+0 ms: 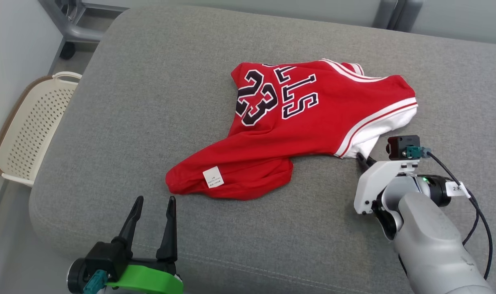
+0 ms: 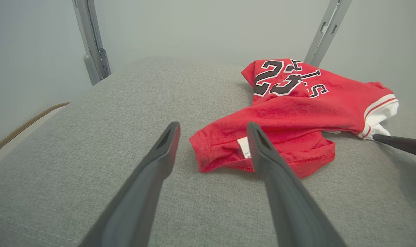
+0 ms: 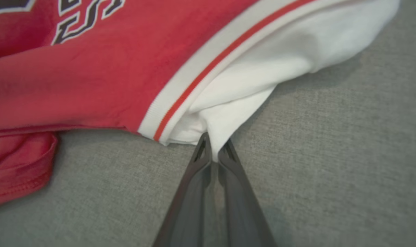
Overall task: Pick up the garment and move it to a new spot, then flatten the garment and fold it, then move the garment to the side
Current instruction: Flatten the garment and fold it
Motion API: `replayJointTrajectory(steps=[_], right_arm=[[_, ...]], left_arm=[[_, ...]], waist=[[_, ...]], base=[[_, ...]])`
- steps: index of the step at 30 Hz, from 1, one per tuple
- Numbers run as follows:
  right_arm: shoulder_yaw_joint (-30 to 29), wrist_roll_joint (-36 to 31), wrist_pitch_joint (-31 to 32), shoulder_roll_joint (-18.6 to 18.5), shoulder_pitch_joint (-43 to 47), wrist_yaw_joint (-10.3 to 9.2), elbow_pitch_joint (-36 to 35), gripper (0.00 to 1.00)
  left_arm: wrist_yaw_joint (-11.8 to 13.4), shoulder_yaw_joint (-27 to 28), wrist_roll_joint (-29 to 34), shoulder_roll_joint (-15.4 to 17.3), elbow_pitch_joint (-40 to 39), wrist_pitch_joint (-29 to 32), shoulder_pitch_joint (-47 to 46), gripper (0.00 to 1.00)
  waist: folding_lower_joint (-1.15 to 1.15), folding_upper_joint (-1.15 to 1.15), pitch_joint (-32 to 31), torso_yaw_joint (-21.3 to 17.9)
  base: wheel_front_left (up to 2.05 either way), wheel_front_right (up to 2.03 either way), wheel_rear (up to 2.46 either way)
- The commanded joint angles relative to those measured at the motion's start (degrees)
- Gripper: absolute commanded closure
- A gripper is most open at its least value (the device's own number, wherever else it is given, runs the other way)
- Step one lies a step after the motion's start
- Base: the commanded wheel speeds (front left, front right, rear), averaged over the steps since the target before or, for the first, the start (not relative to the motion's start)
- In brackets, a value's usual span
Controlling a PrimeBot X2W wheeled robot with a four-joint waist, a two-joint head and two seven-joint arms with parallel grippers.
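The garment (image 1: 305, 122) is a red jersey with white trim and black "23" lettering, lying crumpled on the grey cushion (image 1: 150, 122). My right gripper (image 3: 215, 145) is shut on a point of the white inner fabric at the jersey's near right corner; its arm (image 1: 427, 232) rises from the lower right. In the left wrist view the garment (image 2: 290, 113) lies just beyond my open left gripper (image 2: 213, 128), near the hem with the white label. My left gripper (image 1: 154, 202) hovers open at the cushion's near edge, nothing between its fingers.
A cream perforated basket (image 1: 31, 126) stands on the floor to the left of the cushion. Grey metal frame legs (image 2: 91, 41) rise behind the cushion. Bare grey cushion spreads left of the jersey.
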Motion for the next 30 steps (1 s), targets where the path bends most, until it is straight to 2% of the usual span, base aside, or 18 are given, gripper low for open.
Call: replayJointTrajectory(steps=[1, 6, 11, 12, 15, 21, 25, 26, 27, 28, 30], right_arm=[[0.03, 0.11, -0.5, -0.27, 1.21, -0.11, -0.13, 1.0], [-0.06, 1.8, -4.3, -0.28, 5.22, -0.11, -3.94, 1.0], [-0.61, 0.76, -5.57, -0.27, 12.38, -0.11, -12.32, 1.0], [-1.44, -0.33, -4.9, -0.3, 16.13, -0.11, -17.3, 1.0], [-2.83, -2.41, -2.33, -0.26, 22.6, -0.11, -26.45, 1.0], [-3.72, -4.72, 6.84, -0.22, 35.77, -0.1, -47.08, 1.0], [-2.79, -3.71, 13.33, -0.25, 42.52, -0.1, -56.56, 1.0], [-2.91, -3.41, 14.54, -0.23, 43.81, -0.1, -57.92, 0.95], [-3.39, -3.4, 16.2, -0.26, 45.05, -0.11, -58.49, 0.32], [-3.48, -3.57, 17.39, -0.24, 45.93, -0.1, -59.21, 0.0], [-4.18, -3.25, 19.34, -0.26, 46.81, -0.1, -60.01, 0.0]], left_arm=[[0.1, 0.15, -0.1, -0.01, 0.08, -0.03, 0.06, 0.0], [0.46, 0.57, -0.21, -0.01, 0.15, -0.03, 0.93, 0.0], [0.56, 1.16, 0.13, 0.0, 0.35, -0.03, 1.9, 0.0], [0.54, 1.46, 0.38, 0.0, 0.4, -0.03, 2.54, 0.0], [0.41, 2.03, 0.65, 0.09, 0.34, -0.03, 3.32, 0.0], [0.07, 2.84, 1.08, 0.44, 0.18, -0.03, 4.41, 0.0], [0.0, 3.25, 1.0, 0.42, 0.24, -0.02, 4.42, 0.0], [-0.07, 3.33, 1.01, 0.42, 0.33, -0.02, 4.39, 0.0], [-0.13, 3.34, 1.01, 0.4, 0.39, -0.02, 4.35, 0.0], [-0.21, 3.32, 1.04, 0.39, 0.48, -0.02, 4.27, 0.0], [-0.31, 3.28, 1.09, 0.37, 0.66, -0.02, 4.06, 0.0]], waist=[[0.0, 0.0, -0.56, -0.54], [0.0, 0.0, -2.31, -2.1], [0.0, 0.0, -4.34, -3.66], [0.0, 0.0, -5.15, -4.33], [0.0, 0.0, -6.3, -5.39], [0.0, 0.0, -7.59, -7.48], [0.0, 0.0, -7.91, -8.8], [0.0, 0.0, -8.0, -9.12], [0.0, 0.0, -8.02, -9.41], [0.0, 0.0, -8.04, -9.63], [0.0, 0.0, -8.13, -10.02]], base=[[0.0, 0.0, 0.0], [0.0, 0.0, 0.0], [0.0, 0.0, 0.0], [0.0, 0.0, 0.0], [0.0, 0.0, 0.0], [0.0, 0.0, 0.0], [0.0, 0.0, 0.0], [0.0, 0.0, 0.0], [0.0, 0.0, 0.0], [0.0, 0.0, 0.0], [0.0, 0.0, 0.0]])
